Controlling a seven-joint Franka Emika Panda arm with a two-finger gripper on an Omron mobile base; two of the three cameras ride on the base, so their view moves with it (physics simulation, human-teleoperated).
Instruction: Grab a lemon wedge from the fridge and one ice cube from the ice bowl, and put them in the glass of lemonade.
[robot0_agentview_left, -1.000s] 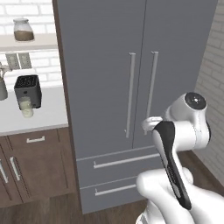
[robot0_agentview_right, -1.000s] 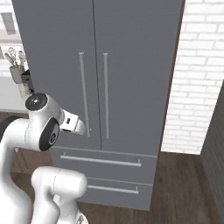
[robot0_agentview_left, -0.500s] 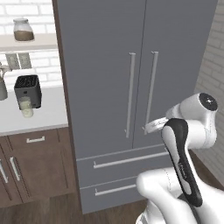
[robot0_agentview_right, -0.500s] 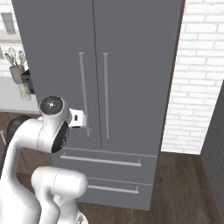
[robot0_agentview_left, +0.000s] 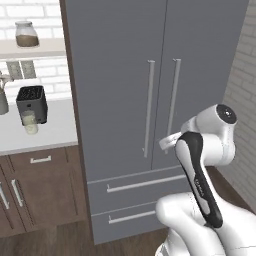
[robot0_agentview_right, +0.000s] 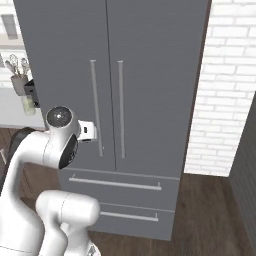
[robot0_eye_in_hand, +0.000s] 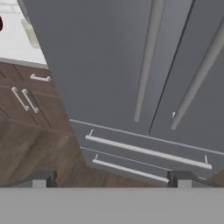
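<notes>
Landmark: fridge (robot0_agentview_left: 150, 75), tall matte grey, French doors shut, two bottom drawers shut; all places given relative to it. Far to its left, on a high wall shelf: lidded jar (robot0_agentview_left: 25, 34) with brown contents, upright. Below that, on the pale counter (robot0_agentview_left: 47, 132) that butts against the fridge's left side: black toaster (robot0_agentview_left: 31, 102), upright, and touching or just in front of it the glass of lemonade (robot0_agentview_left: 30, 122), short, clear, pale yellowish-green fill, upright. Under the counter, beside the fridge's lower left: dark brown cabinet (robot0_agentview_left: 35, 185) with short silver pulls, closed. In the right base view, at the fridge's left edge: grey utensil cup (robot0_agentview_right: 19, 82) holding whisks. At the fridge's centre seam: two long vertical silver bar handles (robot0_agentview_left: 148, 107), one per door, parallel and close together. In front of the fridge's lower right door: white arm with the gripper (robot0_eye_in_hand: 111, 178), fingertips (robot0_eye_in_hand: 41, 178) dark and set wide apart, jaws released, holding nothing, aimed at the lower door panels and drawer handles, short of the doors. To the fridge's right: white brick wall (robot0_agentview_right: 227, 85). Lemon wedge, ice cube, ice bowl: location cannot be told.
</notes>
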